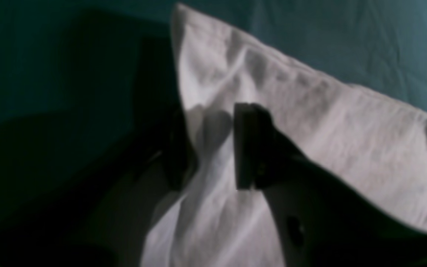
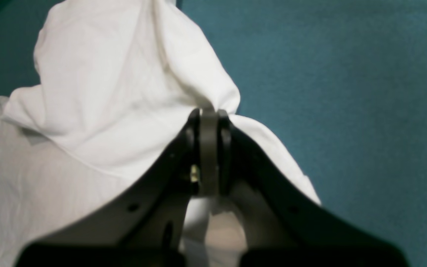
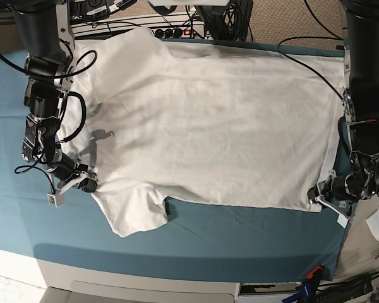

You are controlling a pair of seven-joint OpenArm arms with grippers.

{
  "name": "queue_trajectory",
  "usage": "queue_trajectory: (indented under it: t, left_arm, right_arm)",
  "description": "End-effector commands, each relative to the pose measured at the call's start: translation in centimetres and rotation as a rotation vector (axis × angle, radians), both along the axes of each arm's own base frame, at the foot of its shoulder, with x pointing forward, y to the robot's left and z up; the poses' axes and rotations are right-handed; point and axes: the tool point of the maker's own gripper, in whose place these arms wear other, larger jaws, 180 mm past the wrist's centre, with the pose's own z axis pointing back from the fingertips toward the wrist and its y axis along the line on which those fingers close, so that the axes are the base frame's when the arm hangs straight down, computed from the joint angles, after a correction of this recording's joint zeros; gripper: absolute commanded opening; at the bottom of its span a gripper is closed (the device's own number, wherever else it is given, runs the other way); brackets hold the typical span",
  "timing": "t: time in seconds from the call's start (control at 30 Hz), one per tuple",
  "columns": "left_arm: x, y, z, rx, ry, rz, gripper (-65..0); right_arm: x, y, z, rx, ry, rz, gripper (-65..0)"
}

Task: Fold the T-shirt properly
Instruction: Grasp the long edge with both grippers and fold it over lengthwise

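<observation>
The plain white short-sleeved cotton T-shirt (image 3: 202, 126) lies spread across the teal cloth-covered surface (image 3: 240, 240), collar end toward the base view's left, hem toward its right, one sleeve (image 3: 136, 211) hanging toward the near edge. The fabric appears thin, soft and light, finely wrinkled, and it tents wherever it is lifted; it should drape and slide rather than hold a crease, so hold is best taken at stitched edges such as shoulder seam and hem corner. The right gripper (image 2: 209, 111), dark and matte, is clenched on a pinch of the shirt's shoulder region, with cloth bunched above the closed fingers (image 2: 226, 142). The left gripper (image 1: 213, 144) sits at the hem corner with cloth running between its fingers (image 1: 245, 146); the wrist view is dark and blurred, but they are still closing and not yet pressed together on the cloth. Black cables (image 3: 303, 50) and a power strip (image 3: 177, 30) lie beyond the surface's far edge.
</observation>
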Motion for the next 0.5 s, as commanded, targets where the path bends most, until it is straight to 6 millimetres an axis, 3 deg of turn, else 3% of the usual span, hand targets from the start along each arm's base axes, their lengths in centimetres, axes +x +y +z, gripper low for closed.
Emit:
queue_trajectory:
  t: [0.0, 0.03, 0.07, 0.27, 0.47]
  left_arm:
    - [1.3, 0.9, 1.9, 0.009, -0.050, 0.010, -55.9]
    - [1.4, 1.1, 2.0, 0.012, -0.057, 0.016, -62.5]
    - [1.5, 1.4, 2.2, 0.015, -0.064, 0.022, -65.0]
    - [1.7, 3.2, 3.6, 0.040, -0.091, 0.032, -65.0]
    - [0.4, 3.2, 6.1, -0.094, -0.120, -0.070, -65.0]
  right_arm:
    - [1.6, -1.0, 2.8, -0.002, -0.079, -0.016, -65.0]
    - [1.7, -1.0, 2.8, -0.001, -0.081, -0.016, -65.0]
    - [1.7, -1.0, 2.9, -0.001, -0.085, -0.018, -65.0]
    - [1.9, -2.3, 3.9, -0.025, -0.113, -0.031, -65.0]
    - [1.8, -4.2, 5.8, -0.050, -0.130, -0.038, -65.0]
